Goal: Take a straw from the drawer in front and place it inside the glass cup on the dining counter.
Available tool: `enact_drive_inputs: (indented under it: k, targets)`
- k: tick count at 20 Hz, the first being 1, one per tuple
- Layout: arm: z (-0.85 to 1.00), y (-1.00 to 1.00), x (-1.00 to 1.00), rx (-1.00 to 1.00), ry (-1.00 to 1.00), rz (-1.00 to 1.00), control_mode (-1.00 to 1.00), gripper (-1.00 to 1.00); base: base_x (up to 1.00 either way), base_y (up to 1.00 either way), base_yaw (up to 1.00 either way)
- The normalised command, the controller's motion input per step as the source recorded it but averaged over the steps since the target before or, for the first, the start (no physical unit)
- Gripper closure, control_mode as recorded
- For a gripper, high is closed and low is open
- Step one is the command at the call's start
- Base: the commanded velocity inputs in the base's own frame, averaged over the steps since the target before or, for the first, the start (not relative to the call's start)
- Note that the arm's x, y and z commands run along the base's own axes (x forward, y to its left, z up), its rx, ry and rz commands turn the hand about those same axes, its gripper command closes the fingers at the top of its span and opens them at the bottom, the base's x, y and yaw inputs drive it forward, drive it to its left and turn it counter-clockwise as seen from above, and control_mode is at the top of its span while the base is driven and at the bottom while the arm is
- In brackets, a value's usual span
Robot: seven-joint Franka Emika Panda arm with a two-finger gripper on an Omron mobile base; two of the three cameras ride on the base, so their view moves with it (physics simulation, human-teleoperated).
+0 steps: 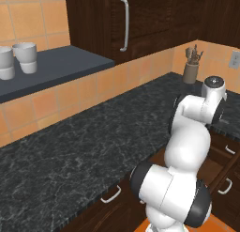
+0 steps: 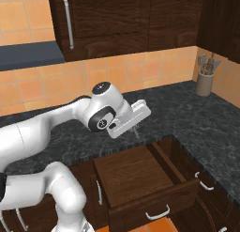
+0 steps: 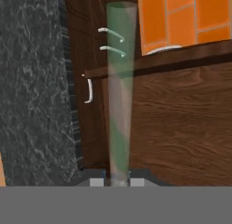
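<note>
While the jaws [image 3: 119, 181] pinch only the straw's [image 3: 120, 91] bottom end above the open drawer [image 2: 140, 179], a fast swing could tilt it; it may slip out.

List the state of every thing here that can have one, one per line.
Drawer: pulled open, inside bare.
Straw: clamped between the jaws, lifted above the drawer.
Gripper: shut on the straw.
Upper cabinet door: closed.
Mugs: upright on the shelf.
Utensil pot: upright, holding utensils.
</note>
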Motion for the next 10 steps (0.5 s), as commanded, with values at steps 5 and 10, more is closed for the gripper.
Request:
enact_drive_inputs:
  k: [5,10]
  targets:
    - [0.37,1.0,-0.41,0.0,-0.14,-0.04,-1.0,1.0,0.0,0.0,0.0]
    - [0.11,1.0,-0.36,0.0,-0.13,0.0,-1.0,1.0,0.0,0.0,0.0]
